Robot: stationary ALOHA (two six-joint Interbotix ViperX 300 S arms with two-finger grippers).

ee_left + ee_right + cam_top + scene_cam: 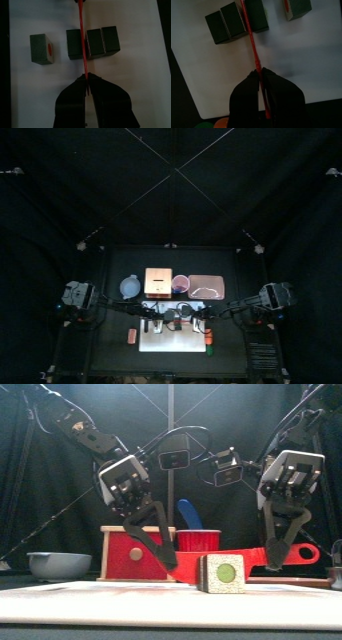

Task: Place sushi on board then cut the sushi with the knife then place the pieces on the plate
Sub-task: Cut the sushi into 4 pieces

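The left gripper (pixel 87 76) and right gripper (pixel 260 72) both clamp tight on a thin red toy knife (pixel 82 40) (one toward each end). It crosses three joined dark green sushi blocks (pixel 107 41) on the white cutting board (pixel 143 75). A fourth block (pixel 42 48) sits apart.

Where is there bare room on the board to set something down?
Free: the white board beside the left end effector and right end effector, and the gap between cut piece and sushi roll. Crowded: around the red knife they hold.
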